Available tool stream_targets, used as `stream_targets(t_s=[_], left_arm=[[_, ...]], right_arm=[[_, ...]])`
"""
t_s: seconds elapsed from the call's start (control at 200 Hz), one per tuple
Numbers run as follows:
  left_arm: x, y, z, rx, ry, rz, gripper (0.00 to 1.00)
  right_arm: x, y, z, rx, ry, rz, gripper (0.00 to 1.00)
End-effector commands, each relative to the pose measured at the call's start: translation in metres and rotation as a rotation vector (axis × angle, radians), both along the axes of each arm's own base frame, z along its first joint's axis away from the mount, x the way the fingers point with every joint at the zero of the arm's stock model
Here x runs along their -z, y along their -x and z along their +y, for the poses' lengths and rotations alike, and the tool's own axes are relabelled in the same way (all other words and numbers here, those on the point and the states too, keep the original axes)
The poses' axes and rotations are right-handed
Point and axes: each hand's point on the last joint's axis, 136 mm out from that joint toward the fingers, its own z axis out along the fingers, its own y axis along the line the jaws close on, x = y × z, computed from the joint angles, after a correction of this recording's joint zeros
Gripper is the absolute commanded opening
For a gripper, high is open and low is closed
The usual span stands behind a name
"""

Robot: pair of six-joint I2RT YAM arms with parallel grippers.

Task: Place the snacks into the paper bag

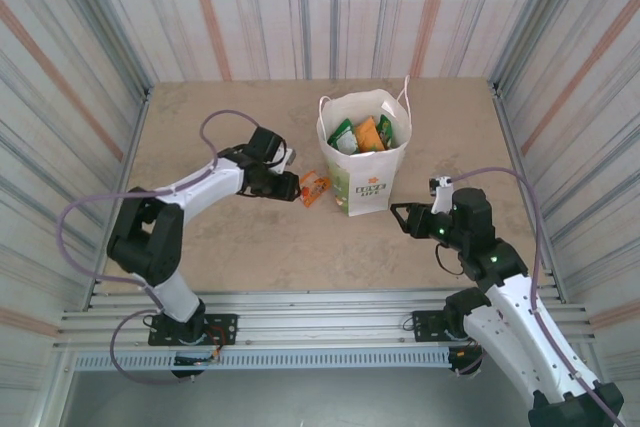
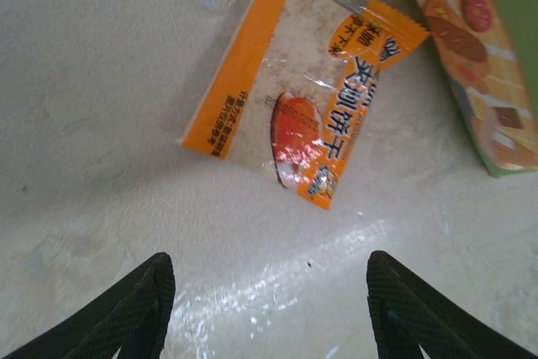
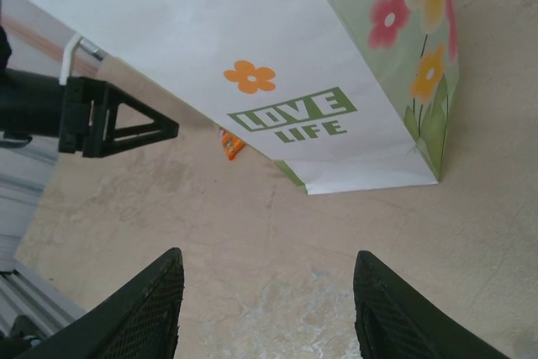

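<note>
The left arm [image 1: 200,185], elbow bent, reaches rightward, left pincer [image 2: 269,292] wide and empty over the orange packet [image 2: 303,115] on the worktop [image 1: 200,117] just left of the bag [image 1: 368,185]. The right arm [image 1: 500,287] leans toward the bag, right pincer [image 3: 269,292] wide, empty.

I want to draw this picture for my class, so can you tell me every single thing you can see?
paper bag: one, white with green print, upright mid-table.
packets in the bag: at least three showing, green and orange, at its open top.
orange packet: one, orange and clear, flat on the table just left of the bag.
table: one, beige.
walls: pale, striped, around the table.
left gripper: one, black, open, above the table near the orange packet.
right gripper: one, black, open, right of the bag.
</note>
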Motion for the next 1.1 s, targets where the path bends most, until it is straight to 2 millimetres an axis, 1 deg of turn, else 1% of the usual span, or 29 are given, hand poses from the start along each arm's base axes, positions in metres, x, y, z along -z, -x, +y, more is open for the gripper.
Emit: stream_targets(t_s=[0.0,0.135,0.22,0.446,0.581,0.742,0.822,0.922,0.972,1.097], left_arm=[[0.000,-0.018,-0.004,0.008,-0.019,-0.032,0.64],[0.010,-0.029,-0.010,0.009,-0.023,-0.034,0.62],[0.014,-0.036,-0.014,0.027,-0.024,-0.041,0.58],[0.024,-0.049,-0.022,0.065,-0.042,-0.033,0.53],[0.035,-0.051,-0.017,0.083,-0.096,-0.032,0.51],[0.052,-0.041,-0.013,0.113,-0.163,-0.002,0.47],[0.060,-0.035,-0.010,0.129,-0.198,0.014,0.43],[0.067,-0.030,-0.004,0.130,-0.233,0.029,0.33],[0.068,-0.028,-0.004,0.133,-0.231,0.034,0.28],[0.066,-0.024,-0.002,0.136,-0.231,0.031,0.09]], right_arm=[[0.000,0.002,0.003,-0.011,-0.018,0.003,0.55],[-0.001,0.002,0.003,-0.009,-0.017,-0.008,0.55],[0.001,0.003,0.002,-0.008,-0.014,-0.004,0.55],[0.002,0.005,0.005,-0.026,-0.023,0.012,0.49],[0.002,0.005,0.005,-0.024,-0.023,0.015,0.49],[-0.002,0.007,0.003,-0.015,-0.028,-0.004,0.44],[-0.005,0.007,0.002,-0.012,-0.026,-0.015,0.41],[-0.008,0.009,0.002,-0.016,-0.031,-0.023,0.35],[-0.010,0.009,0.002,-0.015,-0.033,-0.031,0.33],[-0.014,0.009,0.001,-0.012,-0.034,-0.044,0.31]])
